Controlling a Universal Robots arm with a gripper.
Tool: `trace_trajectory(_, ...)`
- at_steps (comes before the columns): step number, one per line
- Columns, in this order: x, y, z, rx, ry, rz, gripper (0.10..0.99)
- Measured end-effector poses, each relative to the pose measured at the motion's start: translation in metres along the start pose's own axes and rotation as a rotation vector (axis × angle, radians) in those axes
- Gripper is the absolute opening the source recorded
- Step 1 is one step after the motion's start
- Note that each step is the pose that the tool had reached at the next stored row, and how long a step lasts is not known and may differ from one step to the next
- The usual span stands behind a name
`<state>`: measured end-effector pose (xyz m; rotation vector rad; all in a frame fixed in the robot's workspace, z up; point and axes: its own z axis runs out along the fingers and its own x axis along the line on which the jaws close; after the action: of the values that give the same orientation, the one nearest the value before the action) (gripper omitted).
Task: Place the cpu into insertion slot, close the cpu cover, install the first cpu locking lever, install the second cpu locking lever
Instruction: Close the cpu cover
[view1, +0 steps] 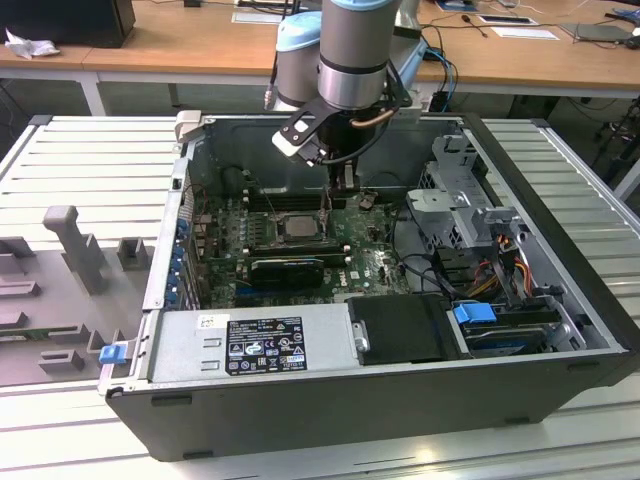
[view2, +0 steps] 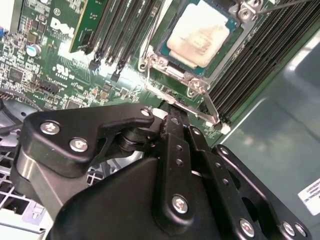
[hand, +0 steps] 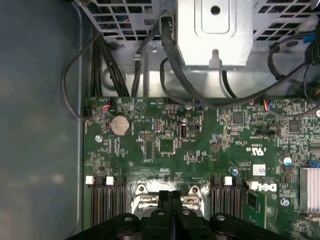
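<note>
The cpu (view2: 197, 35), a pale silver-beige square, lies in the insertion slot (view2: 167, 67); in the exterior view the cpu (view1: 297, 224) sits mid-board. The silvery cpu cover (view2: 197, 85) lies down around the chip. One wire locking lever (view2: 205, 111) runs along the socket edge nearest the gripper, and another thin lever (view2: 287, 5) shows at the far corner. My gripper (view2: 172, 119) is shut, its tips right at the near lever; I cannot tell whether they touch. The shut fingers (hand: 165, 199) stand between the socket's two hinge posts. The gripper (view1: 327, 205) hangs over the socket's right edge.
Black memory slots (view2: 260, 55) flank the socket. A long black card (view1: 285, 268) lies in front of it. A drive cage (view1: 465, 190), cables (hand: 175, 60), a power supply (view1: 250, 345) and the case walls (view1: 170, 220) hem in the board. Grey fixtures (view1: 70, 250) sit on the exterior view's left.
</note>
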<state>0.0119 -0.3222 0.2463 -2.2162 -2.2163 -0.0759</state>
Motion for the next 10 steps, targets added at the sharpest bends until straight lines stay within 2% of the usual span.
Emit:
trace_trajectory(6,0.0,-0.0077,0.0013,0.0,0.0002,0.0,0.106)
trace_trajectory(10,-0.0003,-0.0104,0.0081,0.0,0.0,0.0,0.106)
